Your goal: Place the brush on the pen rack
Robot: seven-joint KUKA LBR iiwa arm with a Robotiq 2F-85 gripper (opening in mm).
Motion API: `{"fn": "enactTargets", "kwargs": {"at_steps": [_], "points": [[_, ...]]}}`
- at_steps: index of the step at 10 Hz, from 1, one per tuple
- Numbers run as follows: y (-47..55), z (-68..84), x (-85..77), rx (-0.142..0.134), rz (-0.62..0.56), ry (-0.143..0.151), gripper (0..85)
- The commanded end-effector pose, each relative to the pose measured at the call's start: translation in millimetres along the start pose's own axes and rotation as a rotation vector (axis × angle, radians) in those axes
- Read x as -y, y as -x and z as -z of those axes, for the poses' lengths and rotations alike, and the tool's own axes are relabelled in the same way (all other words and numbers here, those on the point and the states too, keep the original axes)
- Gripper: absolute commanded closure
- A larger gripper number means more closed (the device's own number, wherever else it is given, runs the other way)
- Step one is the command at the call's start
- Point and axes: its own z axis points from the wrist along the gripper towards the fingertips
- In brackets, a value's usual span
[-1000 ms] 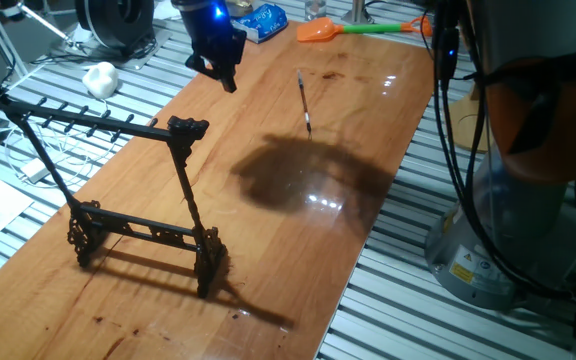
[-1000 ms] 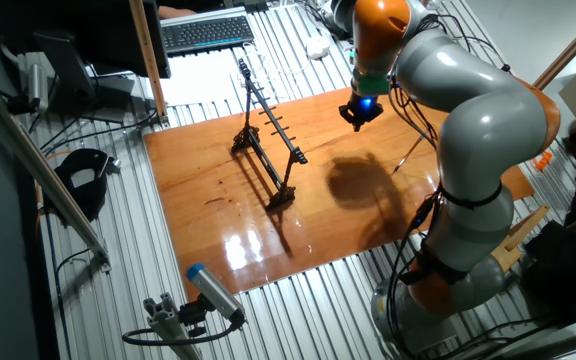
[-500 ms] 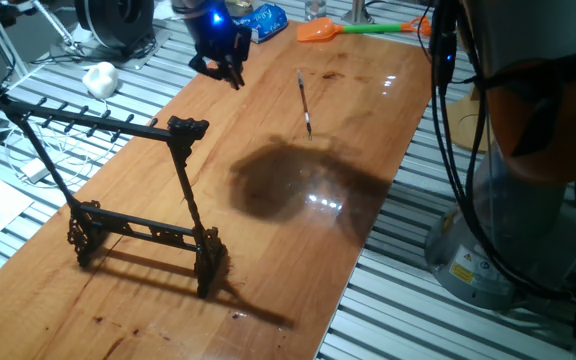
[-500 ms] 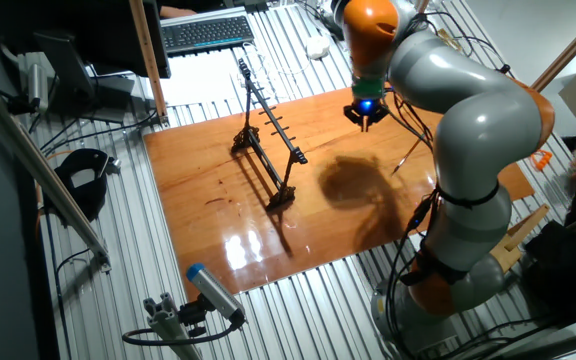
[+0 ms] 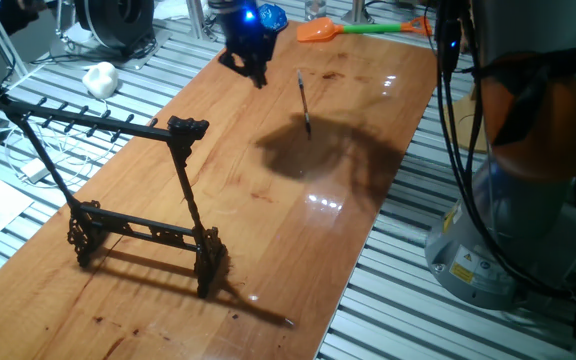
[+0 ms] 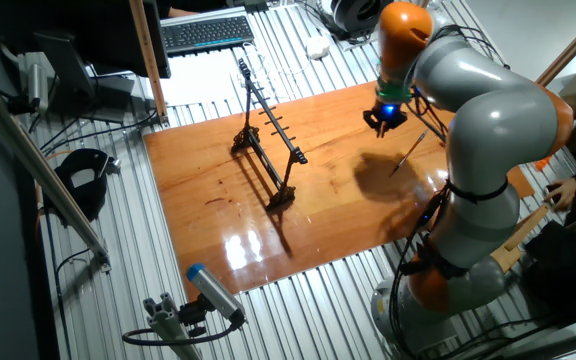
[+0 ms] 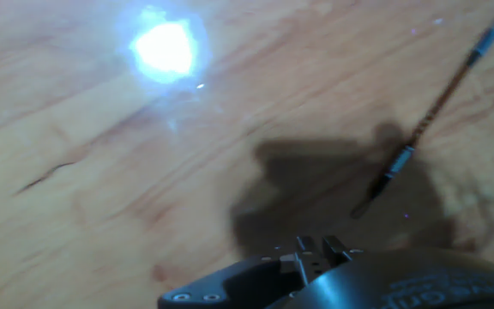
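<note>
The brush lies flat on the wooden table in the upper middle of one fixed view, a thin pale shaft ending in a dark tip that points toward the lower edge of the frame. In the hand view it runs as a slim diagonal from the upper right corner down toward the centre (blurred, so little detail shows). In the other fixed view it sits right of centre.

The gripper hangs above the table just left of the brush, not touching it and holding nothing; its fingers look drawn close together, though how far apart they stand I cannot tell.

The pen rack stands upright at the left, well apart from the brush. An orange scoop lies at the top edge.
</note>
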Motion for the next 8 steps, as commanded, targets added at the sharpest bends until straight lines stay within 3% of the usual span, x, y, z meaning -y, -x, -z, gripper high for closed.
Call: {"fn": "enactTargets", "kwargs": {"at_steps": [1,2,3,5,6,7,8], "points": [[38.7,-4.6,92.9,-0.004,-0.005,-0.002,68.0],[41.7,-5.5,109.0,-0.005,0.007,-0.007,85.0],[48.9,-9.4,135.8,-0.003,0.043,0.002,85.0],[60.6,-16.8,167.8,0.004,0.074,0.024,85.0],[57.0,-22.0,169.7,0.045,0.066,-0.022,85.0],[54.5,-24.3,172.4,0.058,0.071,-0.043,85.0],[54.8,-25.4,170.1,0.036,0.045,-0.018,85.0]]}}
